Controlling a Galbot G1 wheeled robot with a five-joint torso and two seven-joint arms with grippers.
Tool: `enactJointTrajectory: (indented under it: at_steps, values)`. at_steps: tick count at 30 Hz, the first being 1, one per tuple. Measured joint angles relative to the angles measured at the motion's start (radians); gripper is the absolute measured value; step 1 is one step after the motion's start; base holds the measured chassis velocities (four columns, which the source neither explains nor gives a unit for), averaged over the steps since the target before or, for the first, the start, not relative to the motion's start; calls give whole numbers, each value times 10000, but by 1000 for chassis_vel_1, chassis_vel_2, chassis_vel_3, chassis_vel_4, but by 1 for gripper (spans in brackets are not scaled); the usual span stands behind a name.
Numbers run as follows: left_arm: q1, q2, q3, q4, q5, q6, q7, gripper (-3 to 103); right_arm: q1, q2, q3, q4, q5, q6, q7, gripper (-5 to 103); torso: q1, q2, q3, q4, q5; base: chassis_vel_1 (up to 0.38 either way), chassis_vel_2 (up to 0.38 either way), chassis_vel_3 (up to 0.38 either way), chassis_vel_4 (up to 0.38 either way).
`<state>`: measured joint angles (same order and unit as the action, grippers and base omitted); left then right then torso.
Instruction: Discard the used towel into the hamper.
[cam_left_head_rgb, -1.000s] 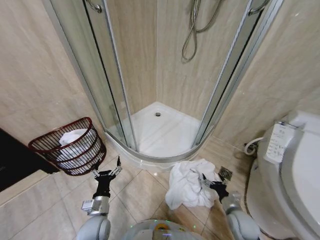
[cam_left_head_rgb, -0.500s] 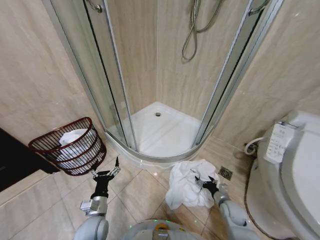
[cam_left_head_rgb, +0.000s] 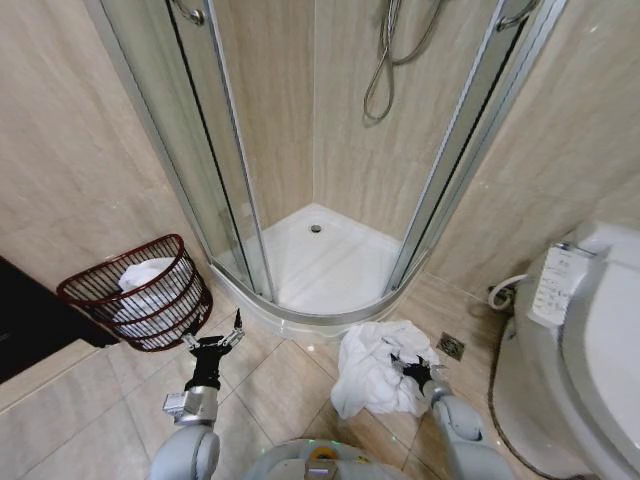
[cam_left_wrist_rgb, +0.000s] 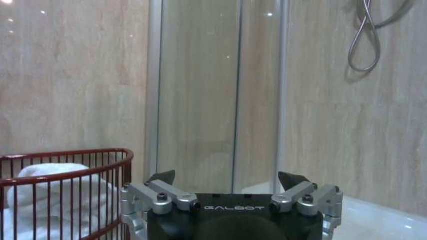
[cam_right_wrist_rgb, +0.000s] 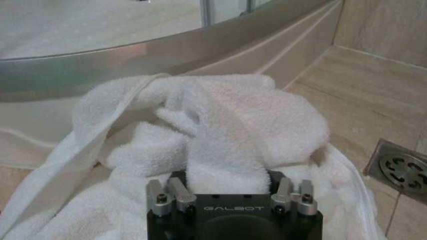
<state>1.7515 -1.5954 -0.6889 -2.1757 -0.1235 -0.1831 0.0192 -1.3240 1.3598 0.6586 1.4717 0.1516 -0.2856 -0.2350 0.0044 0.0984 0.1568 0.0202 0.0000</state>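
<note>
1. Since a second ago, the right gripper (cam_left_head_rgb: 410, 365) has been moving mostly down, from above the towel's right edge beside the floor drain (cam_left_head_rgb: 451, 346) into the heap itself; the left arm has barely shifted.
2. Nearest the robot, the right gripper is sitting low on the right side of the floor, buried in the white towel (cam_left_head_rgb: 375, 365). In the right wrist view its fingers (cam_right_wrist_rgb: 179, 196) are standing to either side of a thick fold of towel (cam_right_wrist_rgb: 223, 145) that is rising between them; whether they are already pinching it I cannot tell.
3. The towel is lying crumpled on the beige tiles, just near of the curved shower threshold (cam_left_head_rgb: 320, 318), with the drain just to its right.
4. To the left, the left gripper (cam_left_head_rgb: 212, 342) is hovering above the floor with its fingers spread wide and holding nothing, as the left wrist view shows (cam_left_wrist_rgb: 228, 184).
5. Slightly farther and left of that gripper, the hamper (cam_left_head_rgb: 100, 285) is standing against the left wall, tipped a little, with white cloth (cam_left_head_rgb: 140, 275) already lying inside it; its red rim (cam_left_wrist_rgb: 73, 155) is showing beside the gripper in the left wrist view.
6. On the right, a white toilet (cam_left_head_rgb: 585, 340) is standing beside the wall.
7. Farthest away, the glass shower enclosure (cam_left_head_rgb: 215, 150) is rising over a white tray, with a hose (cam_left_head_rgb: 385, 60) hanging on the back wall.
</note>
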Motion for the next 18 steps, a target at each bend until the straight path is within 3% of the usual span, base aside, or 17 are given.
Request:
enactJointTrajectory:
  at_steps: [6,9,11,13,15,18]
  values:
    - [66,3,-51,-25,-44,-26,0,100,-46,50,30,19,10,266,-64,47,0,0,0,0,0,0,0,0,0]
    - [72,-4,-35,-53,-45,-26,0,100,-82,70,53,29,18,336,-65,41,0,0,0,0,1,0,0,0,0]
    - [67,-7,-25,-74,-47,-26,0,100,-121,84,76,41,33,372,-56,30,0,0,0,0,0,0,0,0,0]
    - [64,-7,-25,-90,-49,-26,0,100,-153,89,95,46,50,402,-46,30,0,0,0,0,0,0,0,0,0]
    - [68,-3,-29,-120,-54,-36,1,100,-228,96,136,50,79,483,-39,14,0,0,0,0,1,0,0,0,0]
    - [88,-1,-35,-143,-61,-46,0,100,-305,110,182,83,145,566,-31,11,0,0,0,1,2,0,0,0,0]
